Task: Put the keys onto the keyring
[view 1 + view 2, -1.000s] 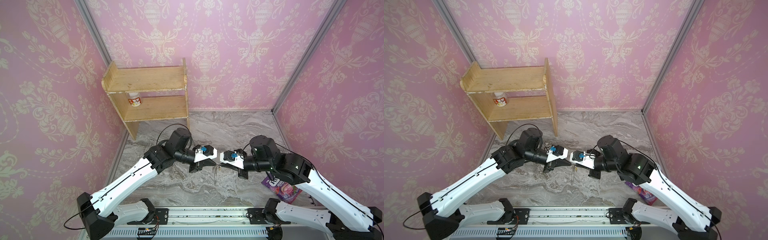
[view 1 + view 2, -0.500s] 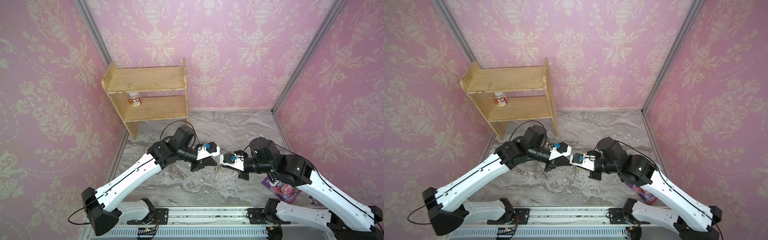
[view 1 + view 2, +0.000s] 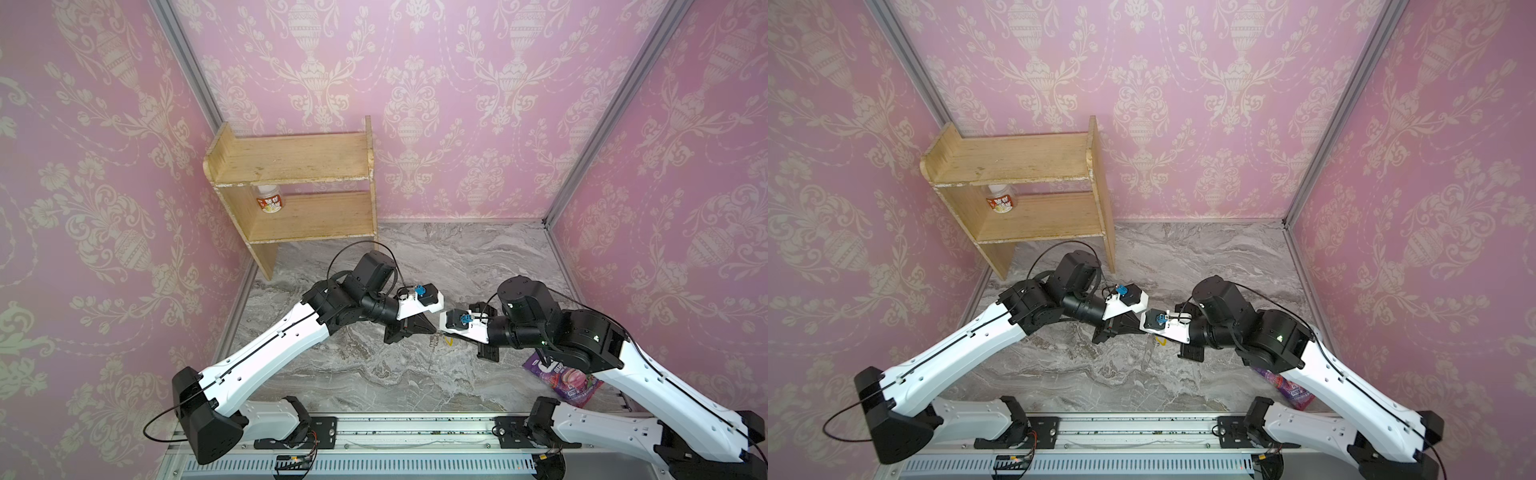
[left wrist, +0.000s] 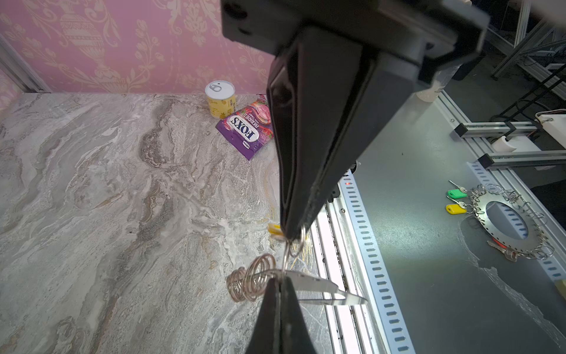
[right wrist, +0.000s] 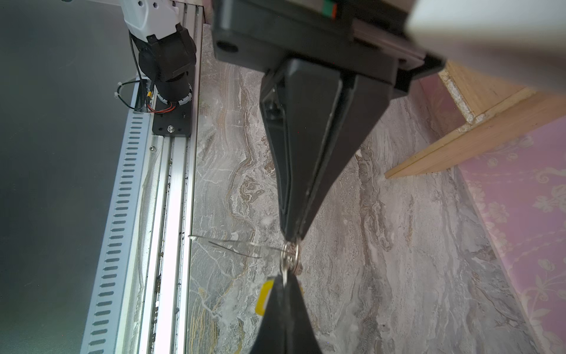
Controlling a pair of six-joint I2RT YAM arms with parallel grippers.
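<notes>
Observed from above, taking the wooden shelf [image 3: 291,166] as reference.

Left gripper [image 4: 292,236]: jaws pressed together, nipping a small silver ring at their very tips. Right gripper [image 5: 291,236]: likewise clamped tight. Its tips come nose to nose with the left gripper's, and the same cluster of small rings sits between the two.

Keys [image 4: 320,286]: held clear of the marble table [image 3: 457,257], out in front of the shelf and about halfway between it and the front rail [image 3: 395,428]. The keyring's thin silver plate sticks out from the left gripper's tip. In both top views it hangs down from where the tips meet. The yellow tag [image 5: 263,295] shows just behind the right gripper's tip. A loose coil of silver rings [image 4: 251,279] hangs at the same junction.

Keyring [image 4: 497,242]: a flat grey plate held up at the left gripper's tip; another, with an oval cut-out, lies on the grey bench beyond the rail on the side away from the shelf, well apart from both grippers. A green tag [image 4: 456,193] and a second yellow tag [image 4: 454,209] lie at its edge.

Other items: a small bottle [image 3: 270,199] on the shelf's lower board. A purple sweet bag [image 4: 248,128] and a yellow can [image 4: 220,99] are at the table's side opposite the shelf, touching or nearly so.
</notes>
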